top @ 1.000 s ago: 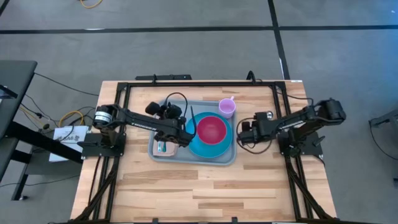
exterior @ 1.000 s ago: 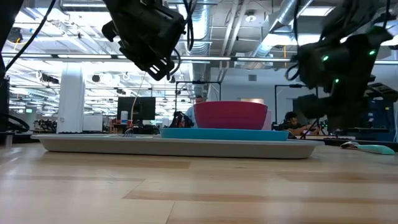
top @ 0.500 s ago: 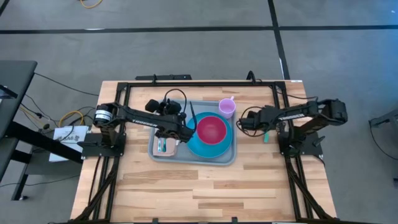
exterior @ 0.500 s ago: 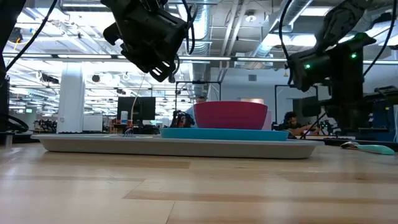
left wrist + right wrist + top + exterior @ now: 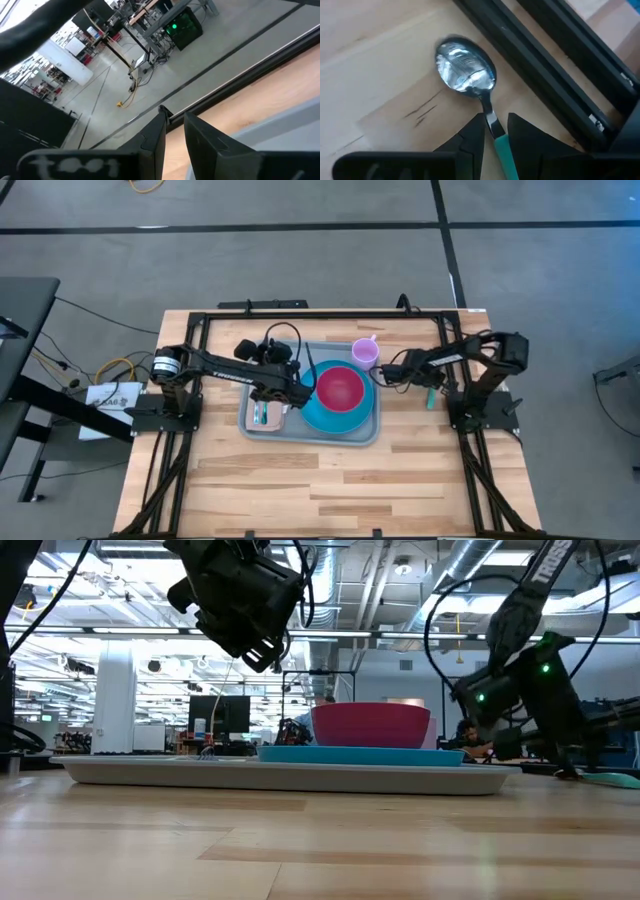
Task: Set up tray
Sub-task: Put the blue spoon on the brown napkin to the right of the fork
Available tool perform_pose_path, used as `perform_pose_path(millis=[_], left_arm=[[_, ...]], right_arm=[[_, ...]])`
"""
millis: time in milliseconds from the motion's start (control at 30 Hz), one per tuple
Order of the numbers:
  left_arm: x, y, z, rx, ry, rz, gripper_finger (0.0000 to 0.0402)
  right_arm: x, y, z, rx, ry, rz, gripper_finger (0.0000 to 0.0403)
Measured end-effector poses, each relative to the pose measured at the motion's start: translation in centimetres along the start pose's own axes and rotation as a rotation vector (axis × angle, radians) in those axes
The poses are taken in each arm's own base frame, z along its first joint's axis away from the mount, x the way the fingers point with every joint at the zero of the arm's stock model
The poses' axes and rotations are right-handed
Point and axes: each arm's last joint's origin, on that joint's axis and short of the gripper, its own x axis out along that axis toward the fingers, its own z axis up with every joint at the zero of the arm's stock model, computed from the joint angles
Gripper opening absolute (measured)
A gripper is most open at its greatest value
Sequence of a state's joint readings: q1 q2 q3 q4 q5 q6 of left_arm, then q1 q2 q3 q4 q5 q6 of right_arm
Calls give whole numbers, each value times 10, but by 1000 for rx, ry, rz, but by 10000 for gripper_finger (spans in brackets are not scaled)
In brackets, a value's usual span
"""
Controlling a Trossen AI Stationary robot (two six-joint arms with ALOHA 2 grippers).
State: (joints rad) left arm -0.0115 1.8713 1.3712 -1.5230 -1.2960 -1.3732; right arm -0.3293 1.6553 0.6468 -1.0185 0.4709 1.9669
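Observation:
The pale grey-blue tray [image 5: 310, 437] [image 5: 150, 772] lies mid-table. On it a bright-blue plate [image 5: 318, 418] carries a magenta bowl [image 5: 340, 388] [image 5: 370, 725]. A pink cup [image 5: 365, 352] stands in its far right corner, and a beige napkin [image 5: 268, 418] lies at its left. A spoon [image 5: 428, 396] [image 5: 465, 65] with a teal handle [image 5: 504, 150] lies flat on the wood to the tray's right. My right gripper [image 5: 496, 122] [image 5: 570, 768] slants down at it, narrowly open, fingers on either side of the spoon's neck. My left gripper [image 5: 174, 125] [image 5: 292, 385] hovers over the tray, slightly open and empty.
A black frame rail [image 5: 545, 75] runs just beyond the spoon, and the same frame [image 5: 320, 315] borders the table's far part. The right arm's base [image 5: 482, 408] stands close to the spoon's right. Bare wood [image 5: 320, 490] fills the near half of the table.
My right arm has drawn away from the tray's right edge, folded back, and tipped its gripper down toward the spoon, sinking a little closer to the table. The spoon has stayed where it lay. The left arm has barely moved.

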Motion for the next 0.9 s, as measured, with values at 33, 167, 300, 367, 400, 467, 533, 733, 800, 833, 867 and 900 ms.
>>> perform_pose_path(millis=[33, 167, 300, 367, 400, 467, 533, 733, 800, 833, 867, 900], left_arm=[[0, 0, 0, 0, -1, -1, 61], [0, 0, 0, 1, 0, -1, 61], [0, 0, 0, 1, 6, -2, 61], [0, 0, 0, 0, 6, -3, 61], [0, 0, 0, -2, 6, -3, 61], [0, -1, 0, -4, 6, -4, 61], [0, -1, 0, -5, 6, -4, 61], [0, -2, 0, -4, 5, -8, 61], [0, -2, 0, 3, 5, -9, 61], [0, -2, 0, 2, 5, -9, 61], [0, -2, 0, 1, 4, -10, 61], [0, -3, 0, -1, 4, -10, 61]], right_arm=[[3, 2, 0, 2, 3, -14, 77], [11, 8, 0, -25, -13, -25, 77], [15, 13, 1, -33, -48, -8, 77], [16, 14, 2, -36, -59, 2, 77], [15, 14, 2, -46, -62, 7, 77], [15, 15, 0, -72, -71, 22, 77], [14, 16, -2, -83, -81, 46, 77], [7, 19, -15, -56, -132, 168, 77], [4, 19, -19, -55, -141, 203, 77], [3, 20, -21, -55, -145, 223, 77], [2, 20, -23, -56, -150, 243, 77], [0, 21, -25, -56, -154, 261, 77]])
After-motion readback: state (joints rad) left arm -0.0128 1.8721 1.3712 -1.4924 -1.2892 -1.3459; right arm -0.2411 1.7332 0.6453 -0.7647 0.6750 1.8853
